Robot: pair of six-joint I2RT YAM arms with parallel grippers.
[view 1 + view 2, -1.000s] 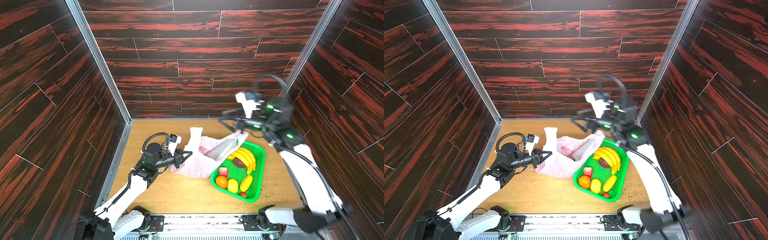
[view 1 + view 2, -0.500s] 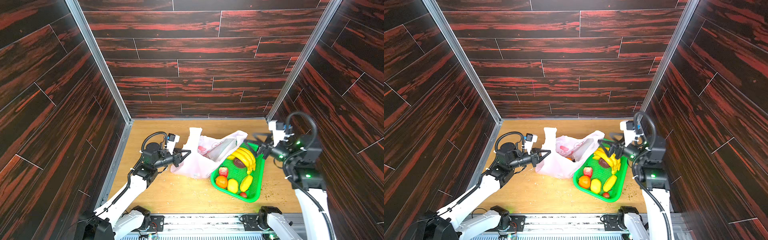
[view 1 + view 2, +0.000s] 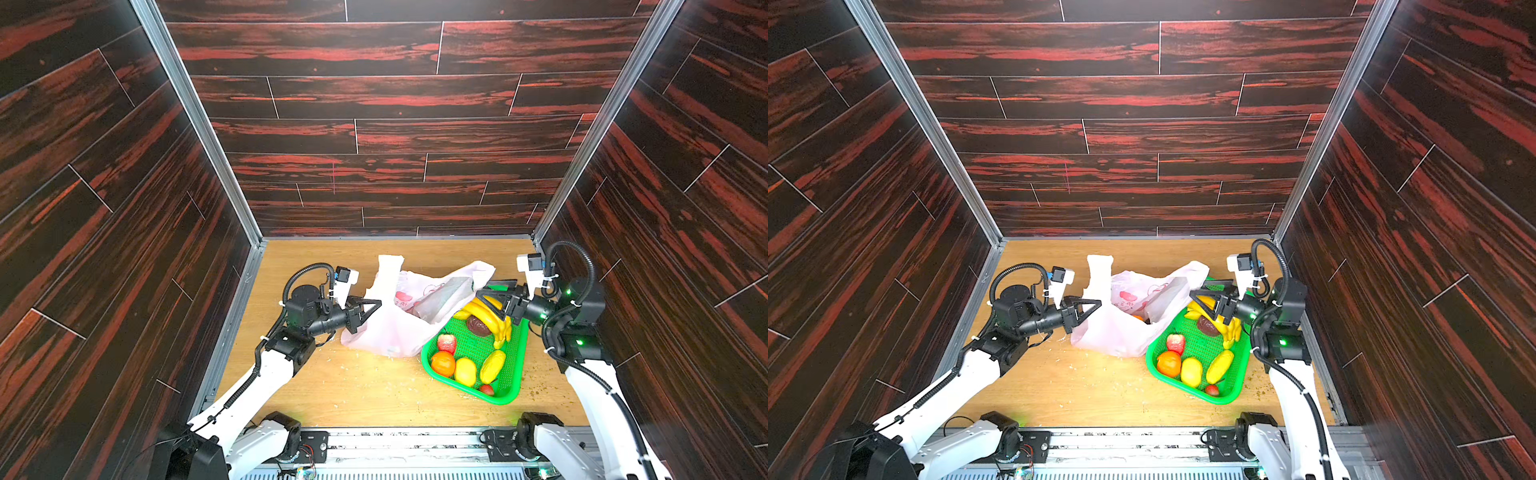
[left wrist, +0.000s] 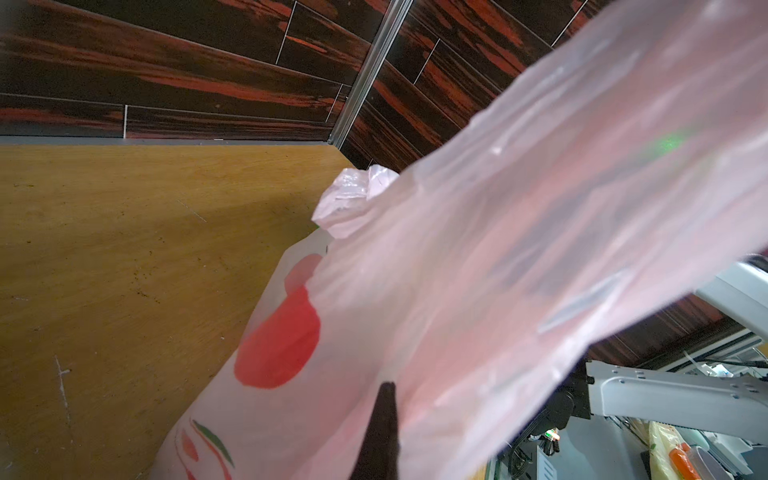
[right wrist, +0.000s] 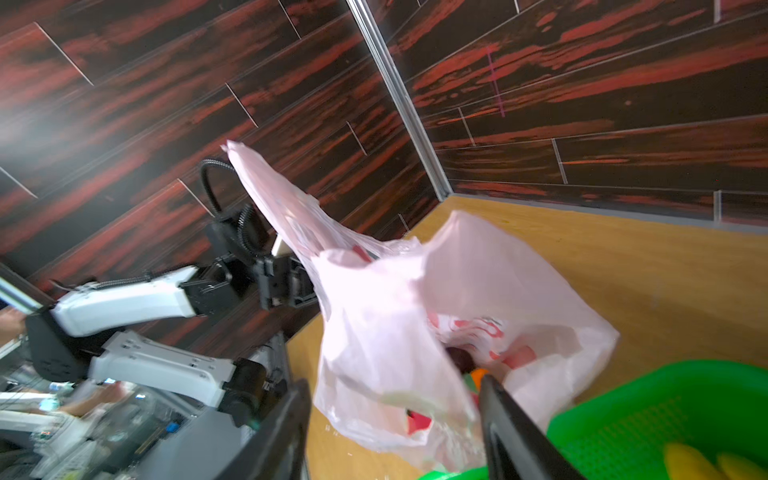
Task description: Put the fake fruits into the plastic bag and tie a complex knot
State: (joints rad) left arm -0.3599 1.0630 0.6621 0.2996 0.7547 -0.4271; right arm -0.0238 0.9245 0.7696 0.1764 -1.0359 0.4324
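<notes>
Pinching the plastic bag point(image 3: 395, 332) on the tabletop point(image 3: 374, 386), left end effector point(image 3: 376, 304) is clamped; right end effector point(image 3: 488, 300) hovers part-open, seemingly empty, over the banana bunch point(image 3: 496, 328). Its thin mouth could sag shut.

Wooden tabletop point(image 3: 353, 386) with plastic bag point(image 3: 386, 328), green basket point(image 3: 495, 401), scattered crumbs point(image 3: 540, 390).

Table point(image 3: 332, 386): basket point(image 3: 496, 401) right of centre, fruits point(image 3: 465, 371) in it, bananas point(image 3: 490, 320) at its far end. Bag point(image 3: 390, 328) left of basket, overlapping its far-left rim. Left gripper point(image 3: 377, 304) at bag's left edge; right gripper point(image 3: 484, 300) above bananas.
</notes>
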